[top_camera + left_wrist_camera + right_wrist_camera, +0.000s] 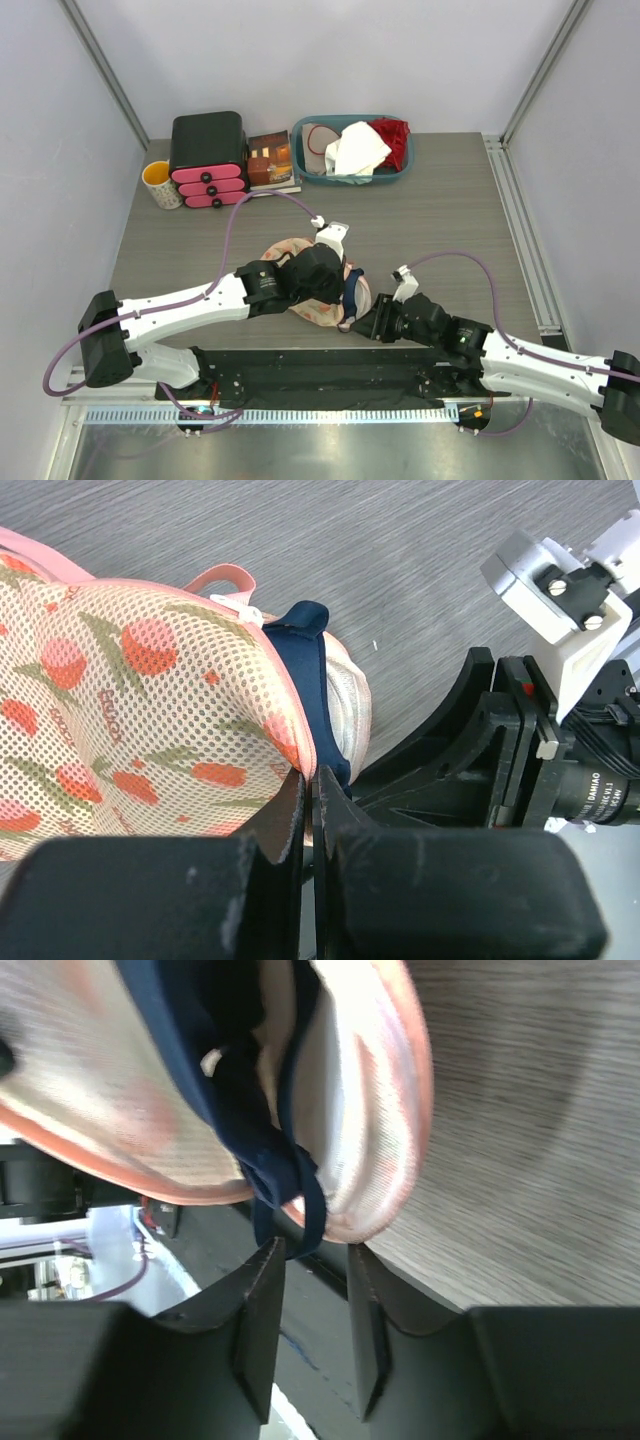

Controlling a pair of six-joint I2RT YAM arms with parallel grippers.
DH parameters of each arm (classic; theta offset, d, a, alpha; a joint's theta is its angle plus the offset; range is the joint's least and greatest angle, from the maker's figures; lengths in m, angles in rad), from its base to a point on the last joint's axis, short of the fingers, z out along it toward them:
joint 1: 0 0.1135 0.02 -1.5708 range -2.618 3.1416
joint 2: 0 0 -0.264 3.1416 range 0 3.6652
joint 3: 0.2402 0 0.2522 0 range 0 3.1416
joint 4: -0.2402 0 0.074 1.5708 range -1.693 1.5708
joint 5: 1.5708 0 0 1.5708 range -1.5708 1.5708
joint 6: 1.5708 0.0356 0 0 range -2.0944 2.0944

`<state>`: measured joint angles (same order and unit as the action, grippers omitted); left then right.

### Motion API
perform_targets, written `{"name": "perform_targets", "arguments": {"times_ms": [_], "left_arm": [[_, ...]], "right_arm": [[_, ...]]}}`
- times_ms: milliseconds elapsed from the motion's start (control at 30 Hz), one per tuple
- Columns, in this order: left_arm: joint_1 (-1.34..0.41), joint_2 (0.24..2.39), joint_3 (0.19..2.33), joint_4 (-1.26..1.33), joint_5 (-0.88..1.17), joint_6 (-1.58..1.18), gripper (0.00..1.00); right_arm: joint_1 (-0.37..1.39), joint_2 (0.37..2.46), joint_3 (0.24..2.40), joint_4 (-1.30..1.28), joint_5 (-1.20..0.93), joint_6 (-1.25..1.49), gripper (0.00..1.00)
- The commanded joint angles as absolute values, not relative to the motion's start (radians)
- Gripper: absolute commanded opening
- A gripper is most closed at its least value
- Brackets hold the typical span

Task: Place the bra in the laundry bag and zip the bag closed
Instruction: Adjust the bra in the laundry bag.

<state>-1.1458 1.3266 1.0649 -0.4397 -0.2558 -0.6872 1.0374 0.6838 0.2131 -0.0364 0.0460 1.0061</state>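
Non-task stuff sits along the far edge of the grey wood-grain table [450, 220]. From the left:
- mug [162, 184], white with a yellow rim, upright at the far-left corner
- black drawer unit [208, 158], three pink drawer fronts with dark knobs, just beside the mug
- book [270, 160], cover shows a lit house, lying flat against the unit's right side
- teal basket [345, 180], right of the book, holding a crumpled white cloth [355, 150] and a red garment [395, 140] at its right end

An aluminium rail [515, 230] runs along the table's right edge.
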Motion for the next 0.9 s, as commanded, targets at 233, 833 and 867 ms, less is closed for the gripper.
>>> {"name": "perform_targets", "arguments": {"times_ms": [233, 833, 867], "left_arm": [[-1.141, 1.316, 1.068, -0.413, -0.227, -0.67, 0.0], [-1.144, 1.272, 1.014, -0.295, -0.009, -0.703, 0.0], [-1.144, 1.269, 1.014, -0.291, -0.006, -0.703, 0.0]], "right_arm": [[1.037, 0.69, 0.226, 0.098, 0.012, 1.054, 0.25], [1.078, 1.087, 0.204, 0.575, 0.362, 0.839, 0.01], [1.078, 1.127, 0.207, 0.58, 0.376, 0.835, 0.01]]}}
